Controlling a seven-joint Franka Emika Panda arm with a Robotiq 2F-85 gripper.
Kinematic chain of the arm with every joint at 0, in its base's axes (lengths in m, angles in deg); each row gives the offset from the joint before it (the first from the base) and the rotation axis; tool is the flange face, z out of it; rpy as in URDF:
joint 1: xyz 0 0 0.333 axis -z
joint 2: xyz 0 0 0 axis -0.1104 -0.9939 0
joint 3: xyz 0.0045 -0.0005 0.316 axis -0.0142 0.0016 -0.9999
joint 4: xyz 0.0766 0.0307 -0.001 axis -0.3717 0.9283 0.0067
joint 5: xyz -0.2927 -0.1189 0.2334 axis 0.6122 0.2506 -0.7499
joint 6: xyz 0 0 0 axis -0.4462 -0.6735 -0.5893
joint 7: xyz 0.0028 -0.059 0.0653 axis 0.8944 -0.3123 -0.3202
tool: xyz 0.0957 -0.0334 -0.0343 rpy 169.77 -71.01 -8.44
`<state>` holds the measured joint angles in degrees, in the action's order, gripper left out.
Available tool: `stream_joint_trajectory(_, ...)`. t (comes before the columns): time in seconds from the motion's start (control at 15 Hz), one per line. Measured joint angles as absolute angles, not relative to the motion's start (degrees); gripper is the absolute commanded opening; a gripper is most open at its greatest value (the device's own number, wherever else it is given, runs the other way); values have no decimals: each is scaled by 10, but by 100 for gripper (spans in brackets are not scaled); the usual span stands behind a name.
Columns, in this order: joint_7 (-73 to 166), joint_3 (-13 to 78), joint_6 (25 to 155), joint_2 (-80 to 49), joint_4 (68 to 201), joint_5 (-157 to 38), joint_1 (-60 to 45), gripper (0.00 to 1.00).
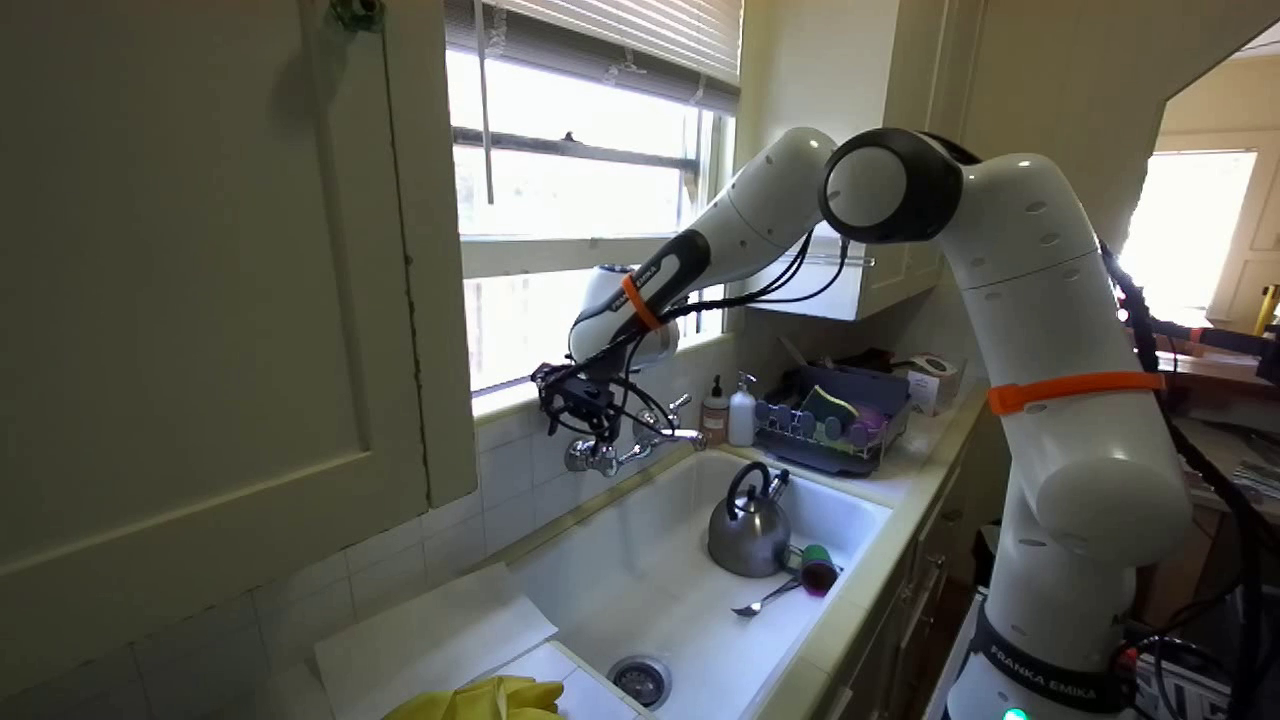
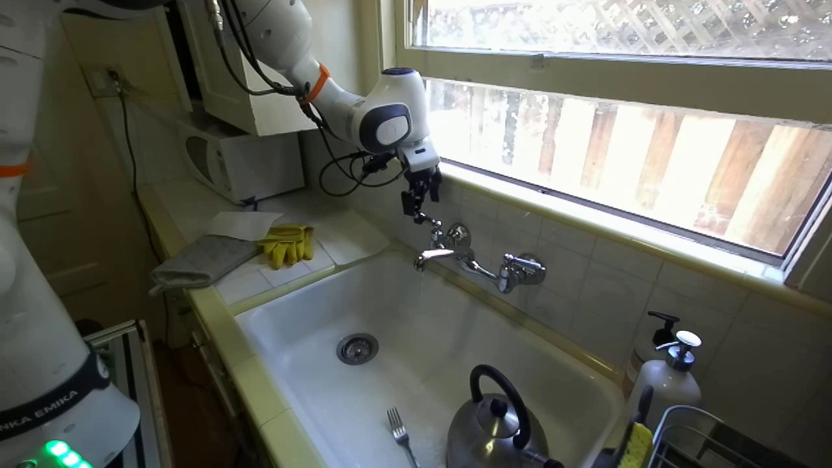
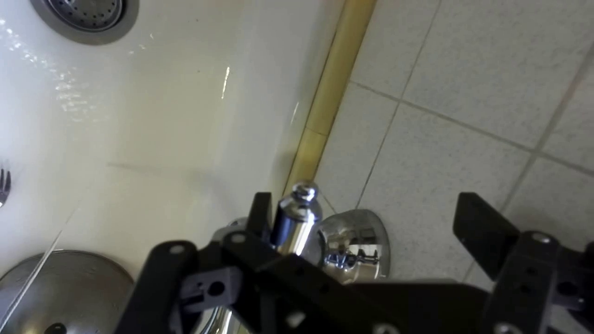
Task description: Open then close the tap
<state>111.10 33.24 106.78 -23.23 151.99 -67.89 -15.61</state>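
Observation:
The chrome tap is on the tiled wall above the sink, in both exterior views [image 1: 655,437] [image 2: 478,266]. Its spout points out over the basin. My gripper [image 2: 421,201] points down at the tap handle nearer the drain; the gripper also shows in an exterior view [image 1: 592,420]. In the wrist view my gripper [image 3: 369,218] is open. The chrome handle [image 3: 297,222] stands between the fingers, close beside the left finger; I cannot tell whether they touch. The far finger is well apart from it. I cannot tell clearly whether water runs.
A kettle [image 2: 497,432] and a fork [image 2: 400,429] are in the white sink [image 2: 292,325]. Soap bottles [image 2: 666,380] and a dish rack [image 1: 830,425] stand at one end. Yellow gloves [image 2: 287,244] lie on the counter. The window sill [image 2: 617,221] runs above the tap.

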Motion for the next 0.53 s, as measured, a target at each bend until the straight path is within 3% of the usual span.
stream_joint_trajectory(0.53, 1133, 330, 1126, -230, 1545, -691, -157, 100)
